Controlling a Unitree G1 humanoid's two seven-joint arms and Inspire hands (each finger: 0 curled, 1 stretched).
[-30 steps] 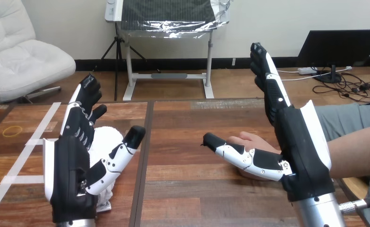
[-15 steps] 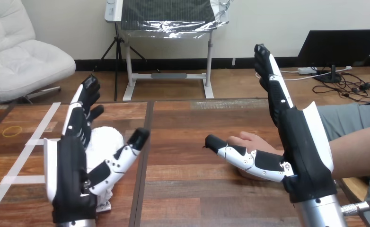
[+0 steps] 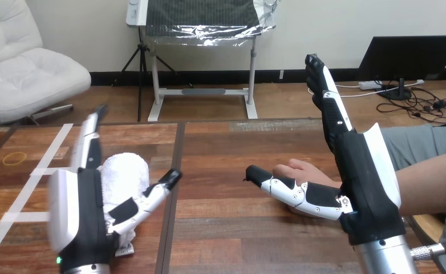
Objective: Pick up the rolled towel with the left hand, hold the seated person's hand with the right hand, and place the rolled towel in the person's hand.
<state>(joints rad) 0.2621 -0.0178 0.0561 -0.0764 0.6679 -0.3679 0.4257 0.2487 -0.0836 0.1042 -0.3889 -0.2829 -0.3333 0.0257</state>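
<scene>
- Near the left edge of the desk [image 3: 232,228] lies the rolled towel [image 3: 124,174], between the straight fingers and the spread thumb of my left hand [image 3: 86,217], which grips nothing.
- Toward the right edge my right hand [image 3: 363,188] is spread apart too. Its thumb crosses in front of the person's hand [image 3: 300,171], which rests on the desk.

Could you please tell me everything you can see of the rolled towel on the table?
The rolled towel is white and fluffy, rolled into a thick bundle. It lies on the wooden table, toward its left side. The robot's open left hand stands before it, fingers at its left, thumb at its right, hiding its near end; whether they touch it, I cannot tell.
</scene>
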